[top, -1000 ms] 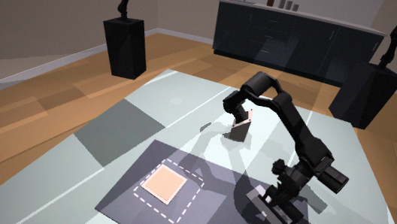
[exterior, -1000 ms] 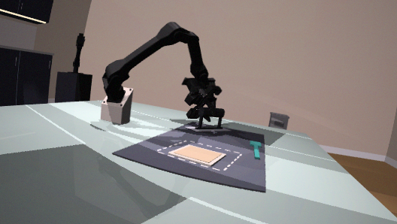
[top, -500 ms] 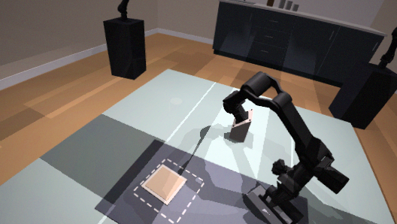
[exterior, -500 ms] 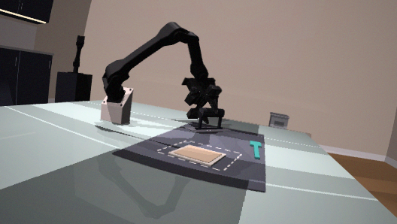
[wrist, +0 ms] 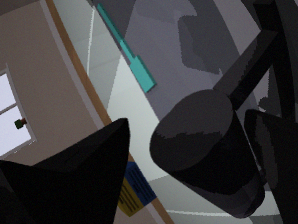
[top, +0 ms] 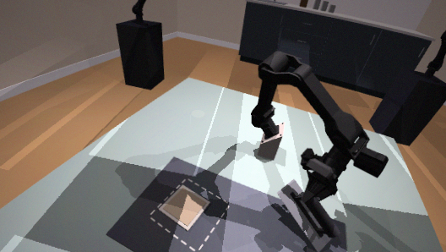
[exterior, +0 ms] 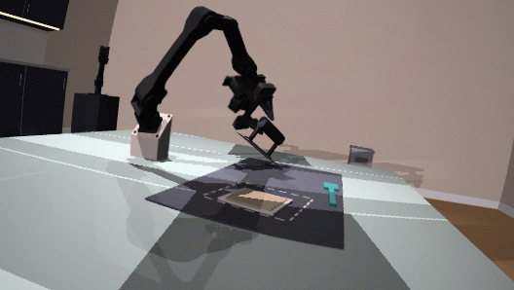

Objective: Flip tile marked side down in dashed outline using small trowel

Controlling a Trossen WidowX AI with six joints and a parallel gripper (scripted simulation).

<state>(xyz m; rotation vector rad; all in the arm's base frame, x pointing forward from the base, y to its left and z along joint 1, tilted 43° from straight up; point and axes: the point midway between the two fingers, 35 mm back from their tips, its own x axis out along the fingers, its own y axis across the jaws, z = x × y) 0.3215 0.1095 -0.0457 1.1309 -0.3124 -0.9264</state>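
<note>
The tile (top: 177, 207) (exterior: 253, 199) lies flat on the dark mat (top: 135, 224) (exterior: 321, 234), within the dashed outline and close to one side of it. Its upper face is plain beige with a pale rim; no mark shows. The small trowel (top: 291, 194) (exterior: 274, 132) (wrist: 192, 125) has a grey blade and a black handle. It hangs or leans steeply tilted beyond the tile, under my gripper; whether its lower edge touches the mat is unclear. My gripper (exterior: 257, 118) (wrist: 189, 122) is open, its fingers standing apart on either side of the handle.
A teal T-shaped tool (exterior: 332, 193) (wrist: 142, 75) lies near the mat's edge. A small grey box (exterior: 361, 155) stands farther back on the table. The arm's pale base (top: 270, 148) (exterior: 150, 143) stands off the mat. A blue and yellow item (wrist: 140, 185) shows in the wrist view.
</note>
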